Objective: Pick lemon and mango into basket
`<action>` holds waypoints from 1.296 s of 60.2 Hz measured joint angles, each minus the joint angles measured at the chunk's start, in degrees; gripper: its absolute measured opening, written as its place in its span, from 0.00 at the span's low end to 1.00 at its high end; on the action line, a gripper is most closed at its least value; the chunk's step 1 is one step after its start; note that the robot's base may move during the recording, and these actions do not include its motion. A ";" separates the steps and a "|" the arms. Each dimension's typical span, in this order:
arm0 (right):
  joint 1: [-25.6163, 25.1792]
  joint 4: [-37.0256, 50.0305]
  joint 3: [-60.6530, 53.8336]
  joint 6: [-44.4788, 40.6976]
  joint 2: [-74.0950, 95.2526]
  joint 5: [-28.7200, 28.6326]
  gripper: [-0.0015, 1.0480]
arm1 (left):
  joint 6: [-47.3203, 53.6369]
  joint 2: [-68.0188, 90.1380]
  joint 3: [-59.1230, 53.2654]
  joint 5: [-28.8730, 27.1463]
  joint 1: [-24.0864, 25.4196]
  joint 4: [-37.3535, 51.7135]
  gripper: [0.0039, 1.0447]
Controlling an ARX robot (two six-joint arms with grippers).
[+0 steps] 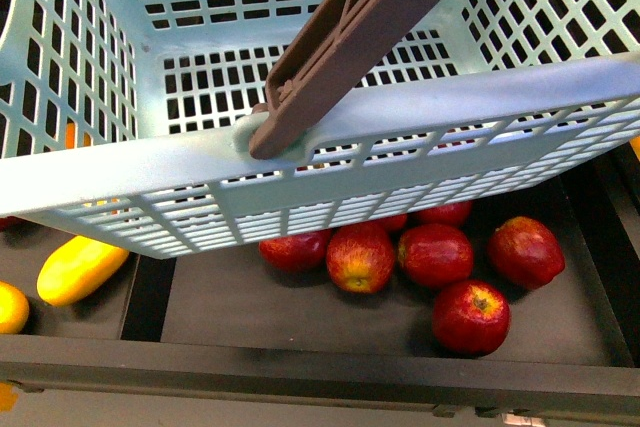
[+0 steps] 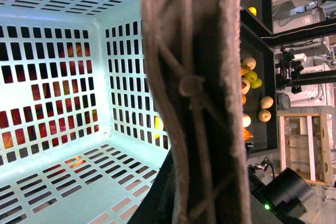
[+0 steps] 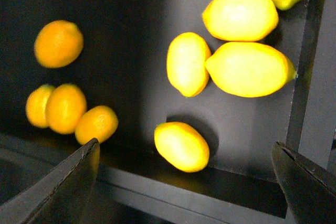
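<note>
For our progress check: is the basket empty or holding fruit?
Empty. The basket floor is bare; fruit shows only outside, through the slots.

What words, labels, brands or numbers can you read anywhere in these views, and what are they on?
There is no readable text in any view.
The basket and its handle show no marking.
The apples and lemons carry no stickers that can be seen.
The pale patch at the front view's bottom edge is too small and blurred to read.
The equipment behind, in the left wrist view, shows nothing legible.
</note>
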 joint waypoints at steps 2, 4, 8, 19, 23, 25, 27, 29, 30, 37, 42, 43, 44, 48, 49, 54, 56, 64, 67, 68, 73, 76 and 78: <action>0.24 -0.96 1.51 1.73 1.97 0.61 0.92 | 0.02 0.00 0.00 -0.09 0.00 0.00 0.05; 0.50 -1.62 2.93 3.30 3.93 1.18 0.92 | 0.00 0.00 0.00 -0.11 0.00 0.00 0.05; 0.96 -2.27 5.68 6.12 7.85 1.88 0.92 | -0.02 0.00 0.00 -0.11 0.00 0.00 0.05; 1.55 -4.15 11.26 11.85 16.48 2.27 0.92 | -0.02 0.00 0.00 -0.07 0.00 0.00 0.05; 1.57 -4.92 12.81 13.46 18.88 2.51 0.92 | 0.00 0.00 0.00 0.07 0.00 0.00 0.05; 1.57 -4.94 13.22 13.92 19.56 2.71 0.92 | -0.02 0.00 0.00 0.09 0.00 0.00 0.05; 1.57 -4.96 13.94 14.53 20.50 2.78 0.92 | -0.02 0.00 0.00 0.11 0.00 0.00 0.05; 1.64 -4.96 14.67 14.93 21.27 2.78 0.92 | -0.02 0.00 0.00 0.09 0.00 0.00 0.05; 1.66 -4.98 14.95 15.15 21.53 2.75 0.92 | 0.00 0.00 0.00 0.09 -0.02 0.00 0.05; 1.81 -5.51 17.81 16.46 23.50 2.80 0.92 | 0.00 0.00 0.00 0.04 0.00 0.00 0.05; 2.10 -5.97 19.93 17.29 24.94 2.84 0.92 | 0.00 0.00 0.00 0.02 0.00 0.00 0.05; 2.14 -5.99 20.17 17.40 25.14 2.82 0.92 | 0.00 0.00 0.00 0.02 0.00 0.00 0.05; 2.23 -6.05 20.72 17.59 25.62 2.84 0.92 | 0.00 0.00 0.00 0.02 0.00 0.00 0.05; 2.47 -6.43 21.97 18.14 26.73 2.82 0.92 | 0.00 0.00 0.00 0.02 0.00 0.00 0.05; 2.51 -6.49 22.45 18.38 27.19 2.82 0.92 | 0.00 0.00 0.00 0.02 0.00 0.00 0.05; 2.67 -7.06 24.06 19.17 28.76 2.84 0.92 | 0.00 0.00 0.00 0.04 0.00 0.00 0.05; 2.69 -7.10 24.74 19.28 29.44 2.89 0.92 | 0.00 0.00 0.00 0.04 0.00 0.00 0.05; 2.64 -7.65 27.45 20.22 31.89 3.23 0.92 | 0.00 0.00 0.00 0.07 0.00 0.00 0.05; 2.64 -7.93 28.48 20.55 32.68 3.26 0.92 | 0.00 0.00 0.00 0.07 0.00 0.00 0.05; 2.62 -7.96 28.74 20.57 32.89 3.26 0.92 | -0.02 0.00 0.00 0.07 0.00 0.00 0.05; 2.58 -8.33 30.53 21.14 34.62 3.30 0.92 | 0.00 0.00 0.00 0.07 0.00 0.00 0.05; 2.58 -8.72 31.08 21.53 35.28 3.26 0.92 | 0.00 0.00 0.00 0.04 0.00 0.00 0.05; 2.56 -8.72 31.21 21.79 35.58 3.26 0.92 | 0.00 0.00 0.00 0.04 0.00 0.00 0.05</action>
